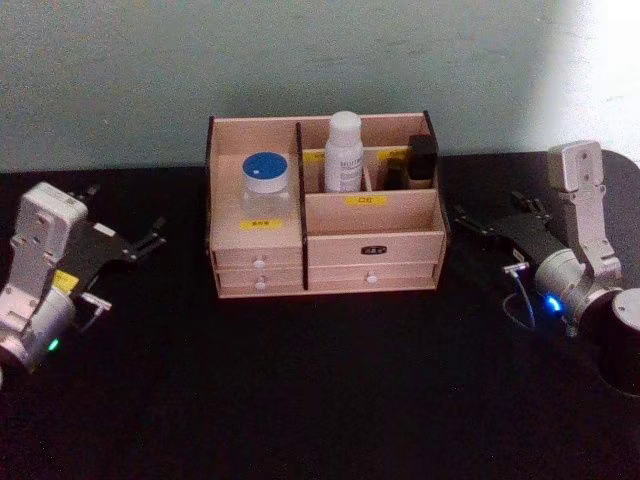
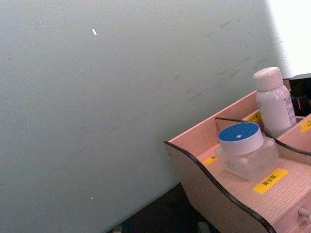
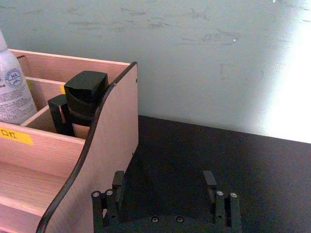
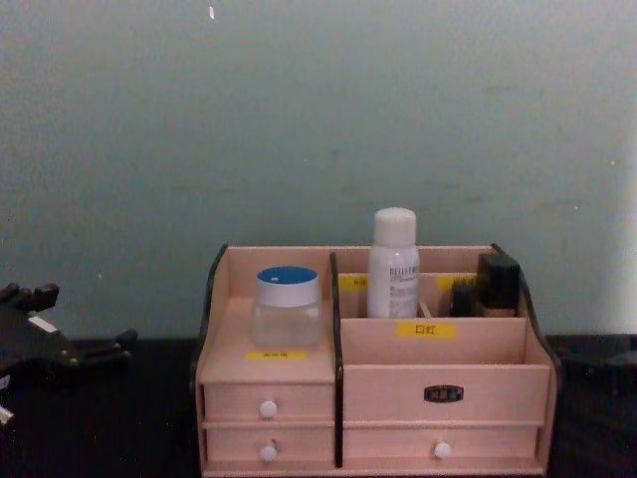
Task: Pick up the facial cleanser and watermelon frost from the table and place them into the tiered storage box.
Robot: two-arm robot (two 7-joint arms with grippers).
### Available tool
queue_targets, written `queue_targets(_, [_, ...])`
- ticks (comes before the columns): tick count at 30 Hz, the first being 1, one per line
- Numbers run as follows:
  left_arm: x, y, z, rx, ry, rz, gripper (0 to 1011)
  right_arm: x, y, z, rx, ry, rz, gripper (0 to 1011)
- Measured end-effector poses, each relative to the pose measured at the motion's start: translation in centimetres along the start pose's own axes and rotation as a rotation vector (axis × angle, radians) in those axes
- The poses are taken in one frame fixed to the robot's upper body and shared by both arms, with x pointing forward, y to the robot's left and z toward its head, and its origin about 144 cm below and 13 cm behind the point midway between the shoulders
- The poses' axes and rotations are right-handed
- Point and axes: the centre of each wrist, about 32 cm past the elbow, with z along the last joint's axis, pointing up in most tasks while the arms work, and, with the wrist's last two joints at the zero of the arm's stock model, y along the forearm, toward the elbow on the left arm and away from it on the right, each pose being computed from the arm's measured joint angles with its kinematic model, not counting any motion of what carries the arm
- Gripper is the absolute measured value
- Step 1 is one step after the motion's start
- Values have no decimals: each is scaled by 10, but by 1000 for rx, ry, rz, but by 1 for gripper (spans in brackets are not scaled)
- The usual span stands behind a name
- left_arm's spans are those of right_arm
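**Both items sitting in the organiser, arms off to the sides**

The tiered storage box [image 1: 375, 245] sits at the back middle of the black table [image 1: 300, 400], right up against the pale wall [image 4: 299, 119].

What's in it: the left section has a clear jar with a blue lid [image 1: 265, 180] on its shelf, above a yellow label and two little drawers with white knobs. Next section over, in a back compartment, a white bottle with a white cap [image 1: 344, 152] stands upright; it's the tallest thing and pokes well above the rim. In the far right back compartment there's a dark, blocky item [image 1: 420, 162], also upright, tucked just inside the box's right wall. The front right tray, the one in front of the yellow label, looks bare from the head view. Below it are a wide panel with a small dark plate and one more drawer.

The left gripper [image 1: 140, 243] hangs over the table left of the box, well apart from it, jaws spread with nothing between them. The right gripper [image 1: 478, 221] is just beside the box's right wall, jaws wide too and holding nothing.
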Motion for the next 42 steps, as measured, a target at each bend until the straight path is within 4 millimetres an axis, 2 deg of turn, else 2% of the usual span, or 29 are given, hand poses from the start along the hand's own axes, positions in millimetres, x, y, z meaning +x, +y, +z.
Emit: queue_targets(42, [0, 0, 0, 0, 0, 0, 1001, 0, 1, 1, 3, 2, 0, 1002])
